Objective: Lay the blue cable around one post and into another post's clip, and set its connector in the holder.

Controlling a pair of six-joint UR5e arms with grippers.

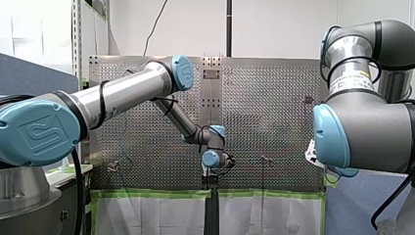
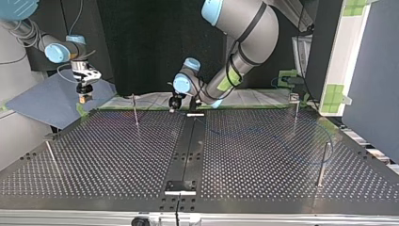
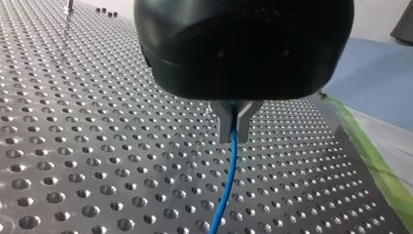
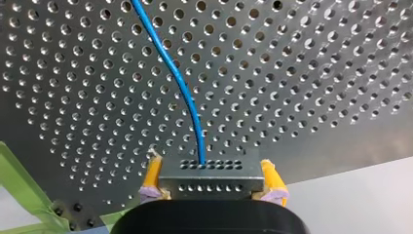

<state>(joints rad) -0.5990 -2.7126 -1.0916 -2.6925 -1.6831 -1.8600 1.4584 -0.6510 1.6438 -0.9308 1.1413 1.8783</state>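
My left end effector (image 3: 234, 132) is pinching the blue cable (image 3: 225, 190), and my right end effector (image 4: 210, 166) is clamped on the connector (image 4: 209, 184). I'd feed slack slowly and route low over the counter (image 3: 97, 146).

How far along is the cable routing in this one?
Done: both grasps. My left gripper pinches the blue cable; my right gripper holds its connector. In hand: both held clear of the perforated table. Left: all routing, and seating the connector.

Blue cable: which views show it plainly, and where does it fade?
Left wrist view: thin blue cable plain, pinched in my left hand; right wrist view: plain, leaving the grey connector block in my right hand; top view: faint arc; front view: cannot tell.
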